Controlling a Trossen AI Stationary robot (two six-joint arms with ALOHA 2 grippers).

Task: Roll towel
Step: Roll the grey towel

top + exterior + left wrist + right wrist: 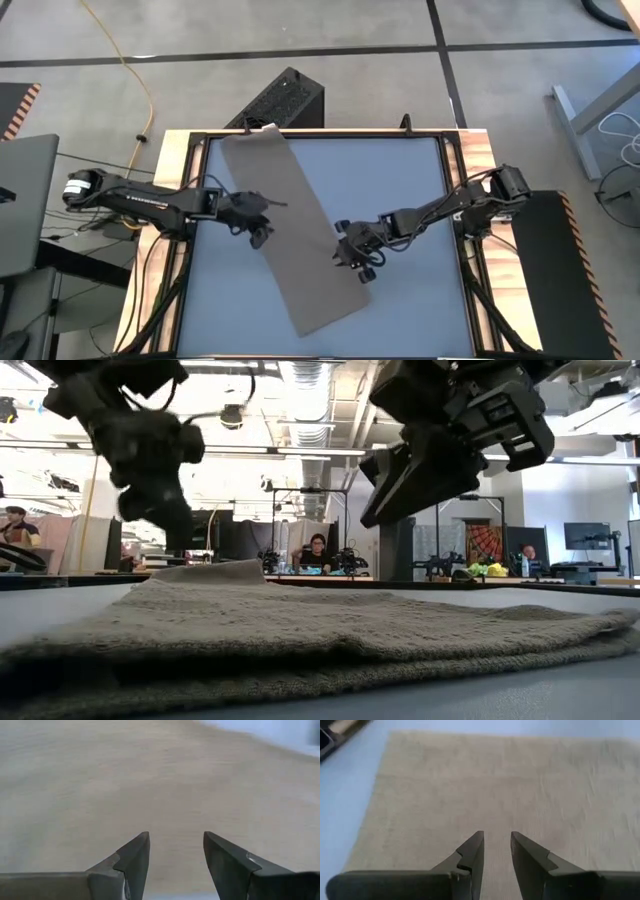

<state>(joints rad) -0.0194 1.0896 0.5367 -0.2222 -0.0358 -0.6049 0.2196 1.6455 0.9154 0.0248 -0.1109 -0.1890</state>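
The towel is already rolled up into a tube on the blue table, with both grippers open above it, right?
Not quite. The towel is not rolled yet: the high view shows it lying flat as a long strip. The left gripper and right gripper are open above it.

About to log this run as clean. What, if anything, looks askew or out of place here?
Only the towel: a long folded strip lying diagonally across the table, its far end past the table's back edge. Both open claws, left and right, hover above it.

Grey tiled floor (350, 90), ceiling strip lights (300, 452), possibly desks (590, 568)
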